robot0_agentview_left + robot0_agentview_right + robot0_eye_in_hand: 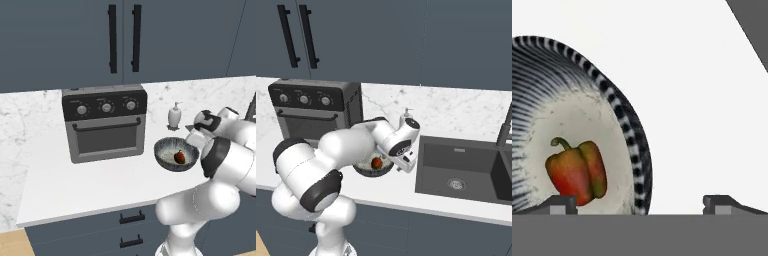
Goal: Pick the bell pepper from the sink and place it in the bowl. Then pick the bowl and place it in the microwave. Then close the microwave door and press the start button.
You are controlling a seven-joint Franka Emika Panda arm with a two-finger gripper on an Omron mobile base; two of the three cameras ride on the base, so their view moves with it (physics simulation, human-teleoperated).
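The orange-red bell pepper (577, 172) lies inside the bowl (619, 115), a round dish with a dark speckled outside and a pale inside. The bowl (167, 150) stands on the white counter, right of the countertop oven and left of the sink (438, 167). My gripper (641, 204) hovers just above the bowl's right rim and is open. One fingertip (562, 204) is over the inside next to the pepper, the other fingertip (719, 202) is over the bare counter outside the rim. In the base views the pepper (376, 163) sits beside my hand. The microwave and its door are out of view.
A silver three-knob countertop oven (105, 125) stands left of the bowl. A white soap dispenser (174, 115) is at the wall behind it. The dark faucet (503, 130) rises behind the sink. Dark cabinets with black handles hang overhead.
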